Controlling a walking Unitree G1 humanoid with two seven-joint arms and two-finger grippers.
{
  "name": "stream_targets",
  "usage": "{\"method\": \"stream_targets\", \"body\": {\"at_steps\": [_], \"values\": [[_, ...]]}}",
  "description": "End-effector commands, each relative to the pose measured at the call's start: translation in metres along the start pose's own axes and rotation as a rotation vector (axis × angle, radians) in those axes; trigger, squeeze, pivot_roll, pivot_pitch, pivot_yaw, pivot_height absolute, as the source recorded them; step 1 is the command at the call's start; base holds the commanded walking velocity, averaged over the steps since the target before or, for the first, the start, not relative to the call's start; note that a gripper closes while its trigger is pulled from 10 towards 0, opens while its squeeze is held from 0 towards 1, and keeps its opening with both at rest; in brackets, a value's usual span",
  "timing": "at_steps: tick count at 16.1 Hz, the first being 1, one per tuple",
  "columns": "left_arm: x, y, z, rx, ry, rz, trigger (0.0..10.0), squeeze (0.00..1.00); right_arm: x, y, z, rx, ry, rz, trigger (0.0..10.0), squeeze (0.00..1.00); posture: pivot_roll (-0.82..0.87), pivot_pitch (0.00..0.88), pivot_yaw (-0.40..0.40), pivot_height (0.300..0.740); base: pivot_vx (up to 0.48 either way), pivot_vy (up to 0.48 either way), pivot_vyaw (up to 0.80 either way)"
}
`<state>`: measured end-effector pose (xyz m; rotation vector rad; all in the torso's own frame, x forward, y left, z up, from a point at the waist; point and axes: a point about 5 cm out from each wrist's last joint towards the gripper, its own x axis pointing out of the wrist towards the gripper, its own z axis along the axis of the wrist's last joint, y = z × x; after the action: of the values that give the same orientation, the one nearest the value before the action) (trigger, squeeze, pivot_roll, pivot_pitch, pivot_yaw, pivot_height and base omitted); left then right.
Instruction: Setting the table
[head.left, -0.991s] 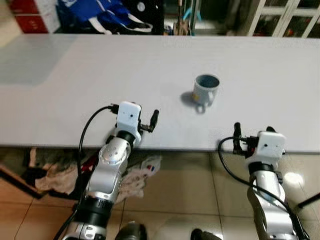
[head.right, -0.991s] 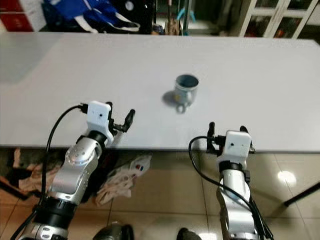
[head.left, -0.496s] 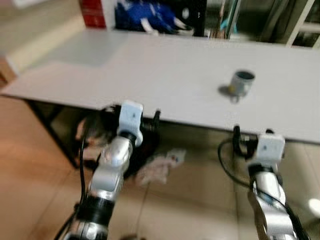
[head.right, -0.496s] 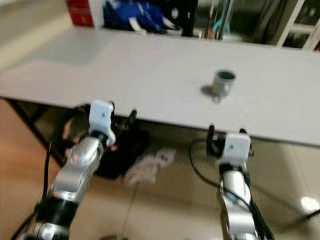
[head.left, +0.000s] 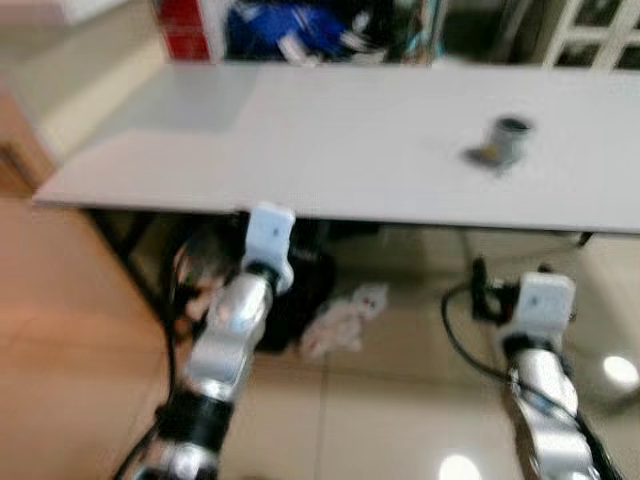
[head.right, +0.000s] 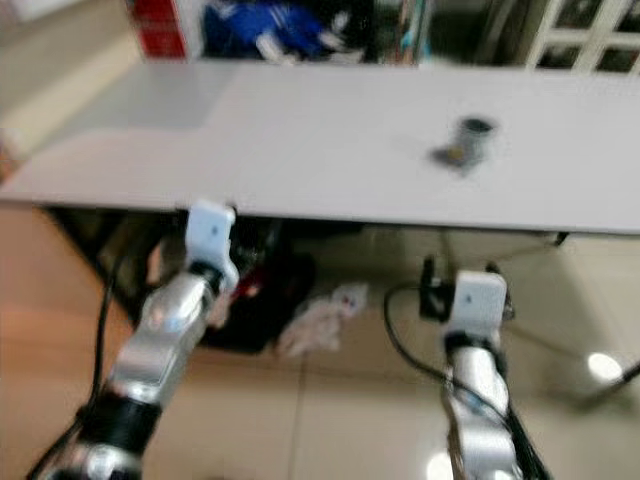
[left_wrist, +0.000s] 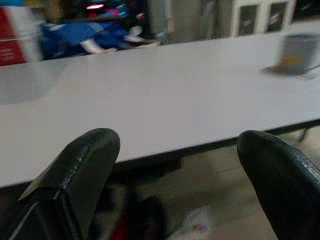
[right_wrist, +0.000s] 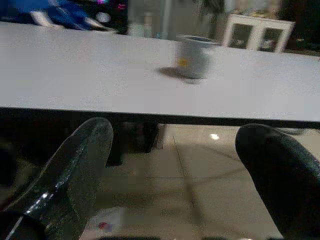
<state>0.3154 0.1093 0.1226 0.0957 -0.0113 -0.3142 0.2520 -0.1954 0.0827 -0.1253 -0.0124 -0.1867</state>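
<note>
While the head views are blurred, the layout still reads. Upper left of the frame: a red box (head.left: 188, 28) and a heap of blue cloth (head.left: 290, 25) lie behind the far edge of the long white bench (head.left: 330, 140). Brown tiled floor (head.left: 90, 330) runs down the left side.

Left gripper (left_wrist: 175, 170) is held low, at the near edge of the bench, left of centre in the head view. Its silver arm (head.left: 225, 350) rises from the lower left, with a white wrist housing at the bench edge. In the left wrist view the two black fingers (left_wrist: 75, 175) stand well apart; jaws wide open, nothing held. Bench top stretches beyond them.

Under the bench, near the middle of the frame, crumpled pale cloth (head.left: 345, 318) lies on the floor, with dark items beside it too blurred to name.

Mug (head.left: 506, 140), grey-blue, stands upright on the bench in the upper right of the frame, well apart from both grippers. In the right wrist view the mug (right_wrist: 193, 56) shows a small yellow mark on its side; handle not made out.

Right gripper (right_wrist: 185, 175) is in the lower right, over the floor, short of the bench's near edge. Fingers (right_wrist: 75, 170) spread wide; jaws open and empty. White cabinet (right_wrist: 255, 32) with glass doors stands behind the bench at far right.
</note>
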Motion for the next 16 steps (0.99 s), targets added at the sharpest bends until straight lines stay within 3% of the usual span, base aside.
{"method": "stream_targets", "body": {"at_steps": [1,10,16], "values": [[0.001,0.000,0.002,0.005,-0.007,0.003,10.0,0.00,0.001,-0.004,0.001,-0.011,0.001,-0.007,10.0,0.00,-0.01,0.000,0.034,0.740,0.000,0.480,-0.80],[-0.003,0.004,0.000,-0.030,-0.011,0.024,10.0,0.00,-0.001,-0.003,0.003,0.001,-0.022,0.000,10.0,0.00,0.00,0.000,0.025,0.740,0.000,0.480,-0.09],[-0.006,0.010,-0.003,-0.011,-0.008,0.049,10.0,0.00,0.001,0.001,0.004,0.002,-0.028,0.020,10.0,0.00,0.01,0.000,0.018,0.740,0.000,0.480,-0.13]]}}
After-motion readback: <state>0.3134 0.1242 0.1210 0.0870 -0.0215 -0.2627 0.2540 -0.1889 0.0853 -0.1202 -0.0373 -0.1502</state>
